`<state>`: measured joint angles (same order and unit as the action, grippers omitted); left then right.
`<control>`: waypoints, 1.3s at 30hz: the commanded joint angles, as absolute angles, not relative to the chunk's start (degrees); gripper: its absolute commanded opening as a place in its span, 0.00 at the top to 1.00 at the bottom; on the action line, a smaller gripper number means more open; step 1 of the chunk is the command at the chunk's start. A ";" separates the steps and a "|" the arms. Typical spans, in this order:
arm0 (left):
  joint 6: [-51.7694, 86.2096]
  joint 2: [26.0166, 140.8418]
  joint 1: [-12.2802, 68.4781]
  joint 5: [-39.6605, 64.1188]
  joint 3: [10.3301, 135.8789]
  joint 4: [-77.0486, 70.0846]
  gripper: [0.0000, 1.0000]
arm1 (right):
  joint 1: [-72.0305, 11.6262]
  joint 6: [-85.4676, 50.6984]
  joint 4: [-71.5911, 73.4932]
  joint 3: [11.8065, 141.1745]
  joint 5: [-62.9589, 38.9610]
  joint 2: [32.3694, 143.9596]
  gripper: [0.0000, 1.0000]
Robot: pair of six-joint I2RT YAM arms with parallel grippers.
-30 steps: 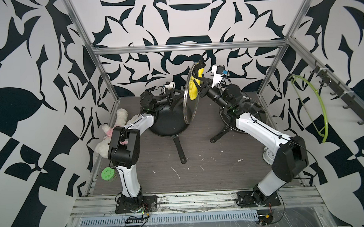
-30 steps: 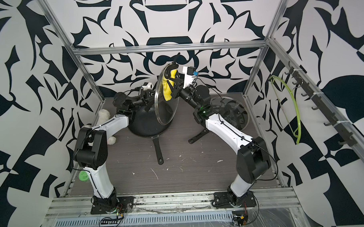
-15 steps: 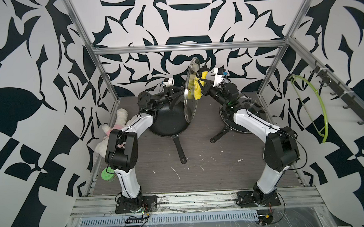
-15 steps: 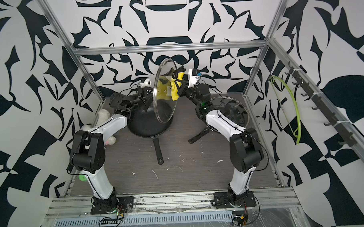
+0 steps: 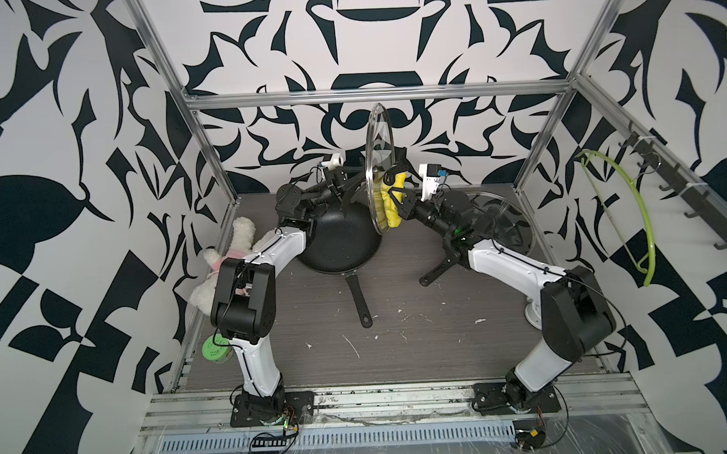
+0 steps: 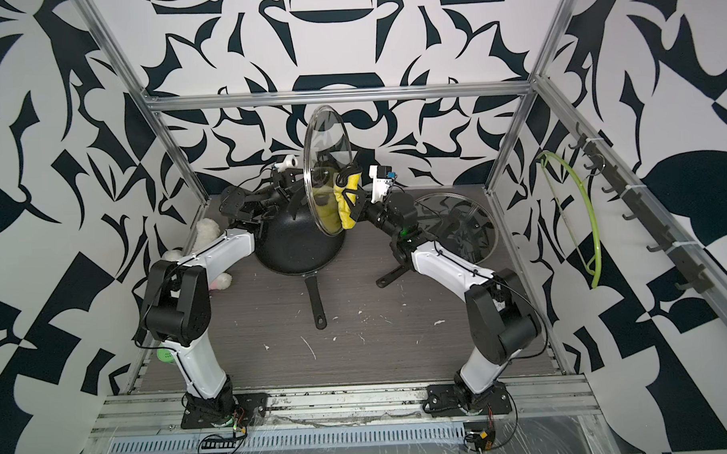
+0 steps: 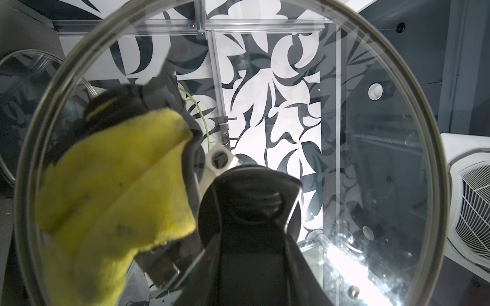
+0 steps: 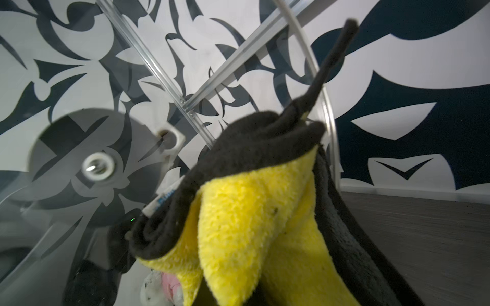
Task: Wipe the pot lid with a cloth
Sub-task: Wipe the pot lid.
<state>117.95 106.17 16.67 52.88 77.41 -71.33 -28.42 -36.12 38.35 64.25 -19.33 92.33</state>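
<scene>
Lid point(image 5: 376, 152) stands upright, its knob clamped in my left gripper point(image 5: 354, 186); my right gripper point(image 5: 395, 190), clamped on cloth point(image 5: 389, 212), presses it to the glass. Pan point(image 5: 337, 243) sits below both.

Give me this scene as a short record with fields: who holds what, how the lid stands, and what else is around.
Left gripper: shut on the glass pot lid, by its knob
Lid pose: upright on edge, in the air by the black pan
Right gripper: shut on the yellow cloth
Cloth: against the lid's face opposite the knob
Nearby: second glass lid by the right arm; plush toy by the left arm
</scene>
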 commanded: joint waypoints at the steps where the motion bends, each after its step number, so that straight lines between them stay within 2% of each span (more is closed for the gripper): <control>1: 116.95 105.10 17.31 45.88 81.18 -79.63 1.00 | -32.39 -34.39 39.99 62.48 -23.01 87.90 1.00; 8: 113.88 106.26 17.23 48.20 81.87 -77.62 1.00 | -38.06 -32.61 40.36 62.80 -23.55 83.46 1.00; 14: 112.90 107.57 17.15 50.65 82.13 -78.16 1.00 | -39.42 -33.40 45.58 66.83 -23.22 83.79 1.00; 25: 113.27 107.21 17.14 56.21 79.63 -81.51 1.00 | -39.21 -25.78 36.31 79.57 -12.74 86.43 1.00; 31: 113.77 105.23 17.40 58.96 79.28 -82.36 1.00 | -38.57 -25.58 26.14 87.90 -0.38 90.27 1.00; 39: 113.61 101.64 17.58 58.91 77.17 -82.42 1.00 | -33.41 -27.86 24.03 92.12 -1.85 96.21 1.00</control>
